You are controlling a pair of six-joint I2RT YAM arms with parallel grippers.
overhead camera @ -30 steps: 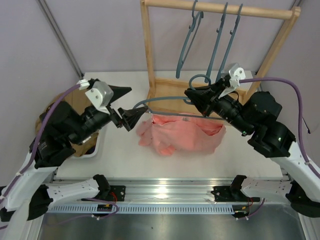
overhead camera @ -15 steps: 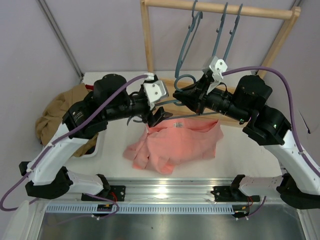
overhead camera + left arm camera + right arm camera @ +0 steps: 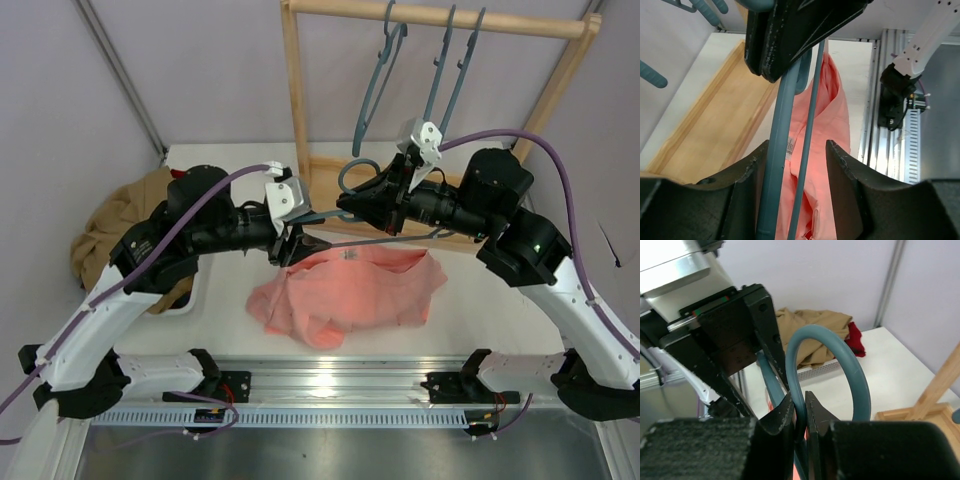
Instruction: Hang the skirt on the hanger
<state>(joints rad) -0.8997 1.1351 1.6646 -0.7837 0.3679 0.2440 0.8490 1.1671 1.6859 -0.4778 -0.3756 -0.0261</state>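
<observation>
Teal hanger [image 3: 780,165] level; pink skirt [image 3: 340,295] beneath

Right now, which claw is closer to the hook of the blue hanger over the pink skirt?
Right. The right claw pinches the hanger just under its hook. The left claw is farther off, straddling the hanger's bars out toward one end.

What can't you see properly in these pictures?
Left wrist view: the label on the skirt is too small to read.
Right wrist view: the right gripper hides nearly all the skirt.
Left wrist view: the hanger is cut off, by the right gripper above and the picture's edge below.
Top view: the left arm covers part of the brown garment.
</observation>
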